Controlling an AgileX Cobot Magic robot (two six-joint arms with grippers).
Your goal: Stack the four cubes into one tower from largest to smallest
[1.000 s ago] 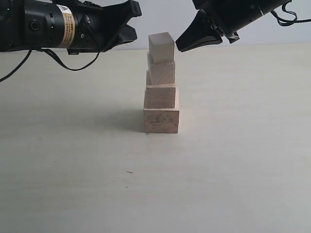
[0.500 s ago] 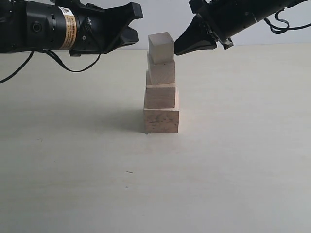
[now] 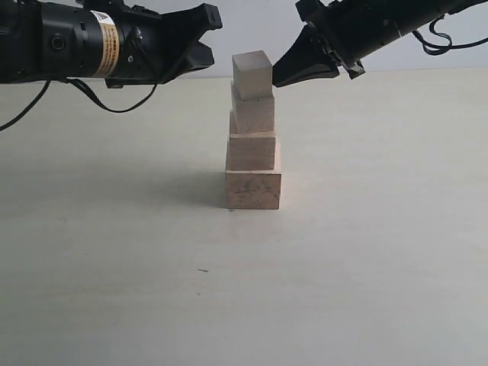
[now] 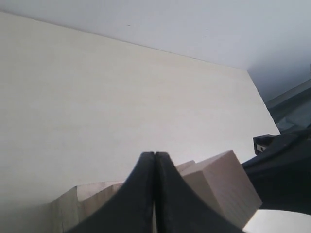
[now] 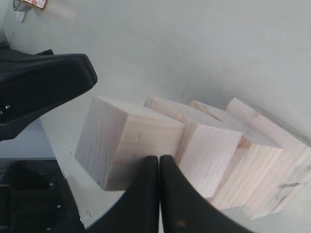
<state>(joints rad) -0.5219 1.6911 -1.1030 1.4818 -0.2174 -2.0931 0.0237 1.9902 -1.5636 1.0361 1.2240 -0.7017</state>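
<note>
The four cubes stand as one tower on the pale table (image 3: 114,252). The largest cube (image 3: 253,191) is lowest, then the second (image 3: 252,151), the third (image 3: 254,113) and the smallest cube (image 3: 252,74) on top. My left gripper (image 3: 206,36) is shut and empty, hovering left of the smallest cube (image 4: 223,189) and apart from it. My right gripper (image 3: 277,76) is shut with nothing in it. Its tip (image 5: 159,158) is at the smallest cube's (image 5: 126,145) right face; I cannot tell whether it touches.
The table runs bare around the tower to a grey wall (image 3: 252,27) behind. Black cables (image 3: 114,103) hang from both arms above the far table. In the right wrist view the left gripper (image 5: 43,87) sits just past the tower's top.
My right gripper has moved left and slightly down, bringing its tip to the smallest cube's side. The left gripper and the tower have stayed nearly still.
</note>
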